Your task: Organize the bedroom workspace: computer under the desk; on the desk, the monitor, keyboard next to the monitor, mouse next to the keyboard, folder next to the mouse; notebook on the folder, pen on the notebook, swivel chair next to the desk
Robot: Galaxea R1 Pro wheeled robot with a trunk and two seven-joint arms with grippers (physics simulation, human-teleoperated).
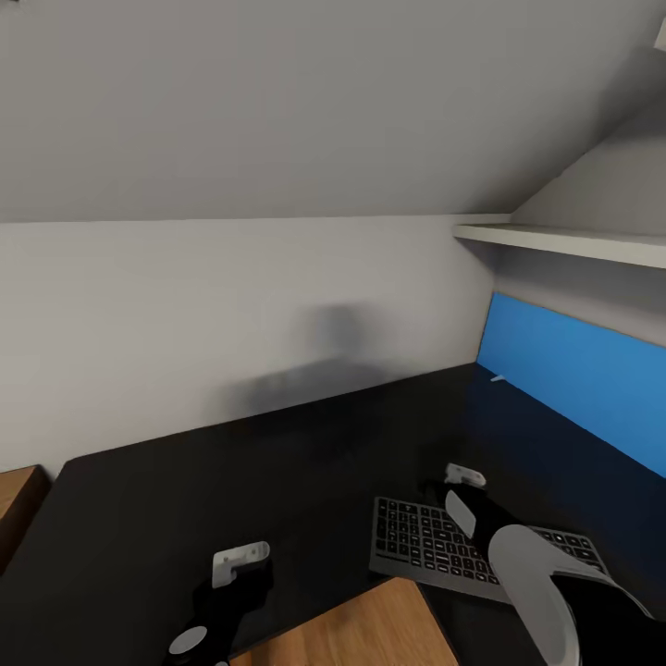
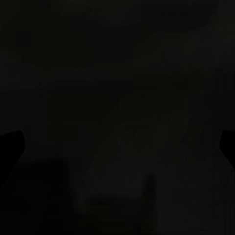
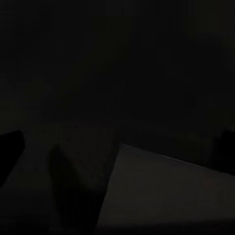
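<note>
The head view looks down on a black worktop point(image 1: 277, 462) set against a pale grey wall point(image 1: 231, 305), with a blue panel point(image 1: 583, 370) running along its right side and a white shelf point(image 1: 573, 242) above that panel. A wooden panel with a square corner shows at the bottom centre, and a wooden surface point(image 1: 18, 495) sits at the far left.

The keyboard point(image 1: 425, 541), dark grey with black keys, lies flat on the worktop near its front edge, toward the right, turned at a slight angle to that edge. Its right half is partly covered by the right arm point(image 1: 546, 573), which reaches in over it.

The right gripper point(image 1: 460, 490) sits just beyond the keyboard's far edge, above or on the worktop; I cannot tell whether it touches the keyboard, nor how far apart its fingers are. The left gripper point(image 1: 242, 560) is at the worktop's near edge, well apart from the keyboard, with a pale fingertip piece showing; its opening cannot be made out either, and nothing can be seen in its hold.

Both wrist views are very dark. The left wrist view gives only dim black surface. The right wrist view shows a faint lighter slab with a straight slanted edge point(image 3: 166, 191), too dim to name
</note>
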